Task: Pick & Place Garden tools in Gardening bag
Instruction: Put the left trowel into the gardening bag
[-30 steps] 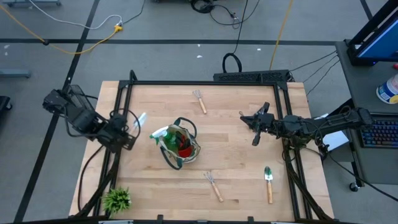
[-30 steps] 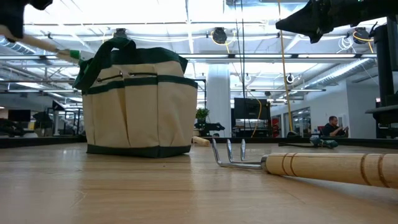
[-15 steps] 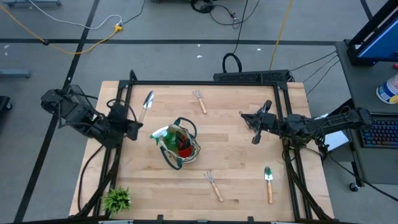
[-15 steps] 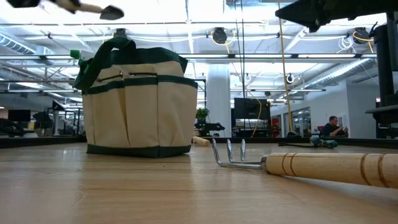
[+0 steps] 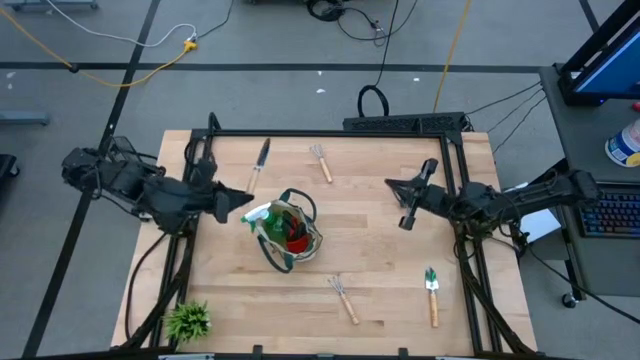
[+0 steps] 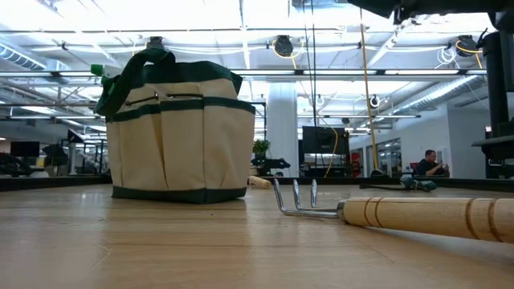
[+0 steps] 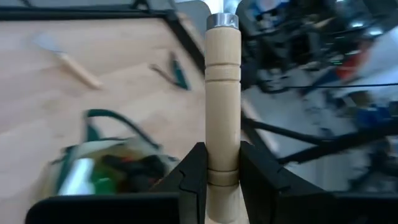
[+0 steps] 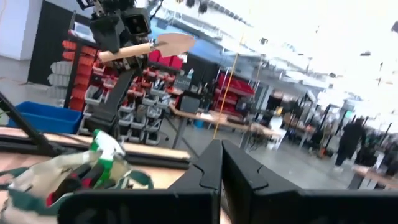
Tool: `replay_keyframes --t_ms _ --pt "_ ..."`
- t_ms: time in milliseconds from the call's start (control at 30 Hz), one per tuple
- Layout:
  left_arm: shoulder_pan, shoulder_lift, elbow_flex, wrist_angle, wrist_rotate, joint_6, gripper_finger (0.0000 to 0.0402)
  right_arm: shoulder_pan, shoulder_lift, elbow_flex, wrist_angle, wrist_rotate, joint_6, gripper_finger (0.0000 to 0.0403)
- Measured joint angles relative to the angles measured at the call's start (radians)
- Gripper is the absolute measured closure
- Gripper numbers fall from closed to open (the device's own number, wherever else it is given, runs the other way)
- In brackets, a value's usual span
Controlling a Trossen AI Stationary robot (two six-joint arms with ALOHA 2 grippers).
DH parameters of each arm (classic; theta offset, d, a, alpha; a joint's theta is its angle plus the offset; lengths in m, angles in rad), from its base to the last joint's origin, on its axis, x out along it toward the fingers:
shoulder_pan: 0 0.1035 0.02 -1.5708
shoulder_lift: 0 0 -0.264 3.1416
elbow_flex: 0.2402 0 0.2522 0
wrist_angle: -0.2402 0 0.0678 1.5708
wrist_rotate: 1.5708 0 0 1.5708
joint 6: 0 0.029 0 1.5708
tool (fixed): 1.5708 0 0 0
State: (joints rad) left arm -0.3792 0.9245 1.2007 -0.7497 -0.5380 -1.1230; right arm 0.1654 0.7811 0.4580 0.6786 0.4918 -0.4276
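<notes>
Low view, nearest: wooden-handled rake (image 6: 401, 215) flat on the counter (image 6: 161, 249). Behind it the gardening bag (image 5: 288, 233) upright mid-counter, spray bottle (image 5: 258, 214) poking out. Left claw (image 5: 243, 195) raised beside the bag, clamped on the trowel (image 5: 259, 163) handle. Right claw (image 5: 408, 210) aloft, well right of the bag, fingers closed, empty

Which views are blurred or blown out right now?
Left wrist view: the trowel handle between the fingers is sharp, but the gardening bag and table behind it are smeared. Right wrist view: sky-bright glare at upper right, background soft. Low view: ceiling lights overexposed, the rake in the foreground crisp. High view: evenly lit.
</notes>
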Motion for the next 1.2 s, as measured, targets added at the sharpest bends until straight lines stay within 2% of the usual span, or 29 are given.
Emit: replay_keyframes --t_ms 133,233,433,567,800,1067,1200 --pt "0.028 0.006 0.0 0.113 0.068 0.026 0.0334 0.0 0.055 0.0 0.119 -0.076 -0.133 0.0403" --pt "0.037 0.025 0.0 0.184 0.076 0.012 0.0334 0.0 0.089 0.0 0.2 -0.131 -0.212 0.0403" --pt "0.067 0.104 0.0 0.322 0.088 -0.024 0.0334 0.0 0.131 0.05 0.227 -0.146 -0.243 0.0403" --pt "0.089 0.178 0.0 0.4 0.098 -0.059 0.0334 0.0 0.154 0.105 0.153 -0.234 -0.249 0.0403" --pt "0.119 0.282 0.0 0.547 0.142 -0.127 0.0334 0.0 0.215 0.213 -0.08 -0.259 -0.38 0.0403" --pt "0.158 0.332 0.0 0.556 0.202 -0.243 0.0334 0.0 0.298 0.267 -0.093 -0.252 -0.54 0.0403" --pt "0.178 0.333 0.0 0.551 0.217 -0.273 0.0334 0.0 0.333 0.291 -0.092 -0.251 -0.561 0.0403"
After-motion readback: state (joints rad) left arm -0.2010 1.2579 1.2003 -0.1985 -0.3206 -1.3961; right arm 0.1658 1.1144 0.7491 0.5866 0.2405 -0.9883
